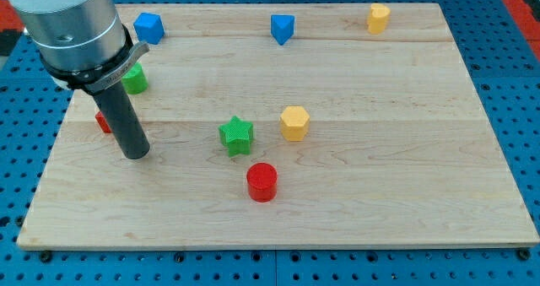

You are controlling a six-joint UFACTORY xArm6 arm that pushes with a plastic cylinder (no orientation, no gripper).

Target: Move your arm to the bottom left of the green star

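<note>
Board (405, 193): pale wooden table top on a blue pegboard surround, carrying eight small blocks.

Green star (236, 136): the task's block, lying slightly to the view's left of the board's centre. Yellow hexagonal block (294, 122) just beside it on the view's right; red cylinder (261, 182) near it toward the view's bottom right.

My tip (135, 153): lower end of the dark rod, resting on the wood well to the view's left of the star, at roughly the star's level or a little lower. No pincer is fitted; the arm ends in the plain rod, so there is nothing to part or close.

Red block (102, 122) and green block (135, 80): both partly hidden behind the rod and arm housing, shapes unclear.

Along the view's top edge: blue block (148, 27), blue block of angular form (282, 28), yellow block (379, 18).

Judgement: the spot below and left of the star looks open, so the approach appears unobstructed; the cylinder sits on the far side and seems unlikely to be disturbed.
</note>
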